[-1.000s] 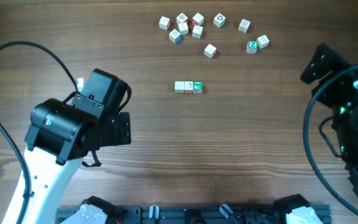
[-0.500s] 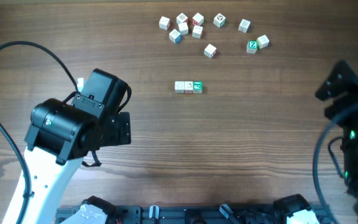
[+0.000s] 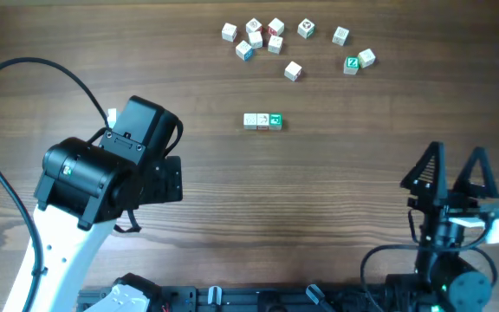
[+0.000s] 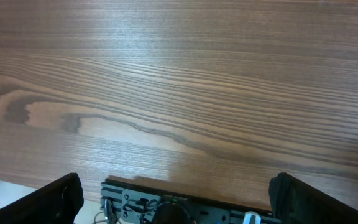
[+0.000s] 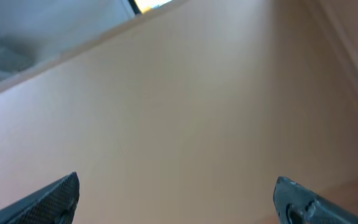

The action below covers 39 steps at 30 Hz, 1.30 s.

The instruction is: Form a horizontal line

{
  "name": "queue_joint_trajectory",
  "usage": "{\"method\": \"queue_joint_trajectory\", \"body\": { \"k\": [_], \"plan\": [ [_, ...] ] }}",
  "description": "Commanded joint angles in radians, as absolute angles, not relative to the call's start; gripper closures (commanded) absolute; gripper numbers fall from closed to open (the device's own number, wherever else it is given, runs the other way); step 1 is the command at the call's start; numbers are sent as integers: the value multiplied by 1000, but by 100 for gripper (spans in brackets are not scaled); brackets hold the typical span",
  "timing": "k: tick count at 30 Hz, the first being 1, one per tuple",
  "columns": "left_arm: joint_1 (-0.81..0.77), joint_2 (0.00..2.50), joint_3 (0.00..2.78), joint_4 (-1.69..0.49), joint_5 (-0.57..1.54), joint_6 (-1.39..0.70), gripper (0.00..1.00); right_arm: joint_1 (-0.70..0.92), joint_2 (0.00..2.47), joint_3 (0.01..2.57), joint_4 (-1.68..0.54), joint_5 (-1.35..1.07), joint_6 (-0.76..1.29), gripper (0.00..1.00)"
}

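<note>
Dark wood-grain table fills the overhead view, and on it the horizontal line lies a little to the far side of the middle. It is three small cubes set edge to edge in a straight row running left to right, two white-faced and a green-faced cube at its right end. By that look the row is formed, and I judge the task at or very near its end. Whether any of the loose cubes strewn along the far edge are meant to join it, the task sentence does not say. Neither arm is at the row. The left gripper, toward the left edge, shows in its wrist view with fingers spread wide over bare wood, holding nothing. The right gripper, by the near right corner, points up and away from the table, its fingers parted and empty; its wrist camera sees only a pale wall.
</note>
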<state>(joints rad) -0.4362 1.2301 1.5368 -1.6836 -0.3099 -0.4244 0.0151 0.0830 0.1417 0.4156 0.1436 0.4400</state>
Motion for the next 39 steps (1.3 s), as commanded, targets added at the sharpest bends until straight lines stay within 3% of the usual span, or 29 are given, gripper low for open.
{"method": "queue_joint_trajectory", "body": {
  "k": [1, 13, 22, 28, 39],
  "plan": [
    [-434, 1224, 1537, -1684, -319, -427, 0, 10, 56, 65, 478, 104, 448, 0],
    [-434, 1224, 1537, -1684, -319, -427, 0, -1, 3, 5, 368, 137, 367, 0],
    [-434, 1224, 1537, -1684, -319, -427, 0, -8, 3, 5, 18, 160, 334, 0],
    [-434, 1224, 1537, -1684, -319, -427, 0, -21, 2, 4, 13, 102, 213, 0],
    [-434, 1224, 1537, -1684, -319, -427, 0, -20, 2, 4, 17, 96, 184, 0]
  ]
}}
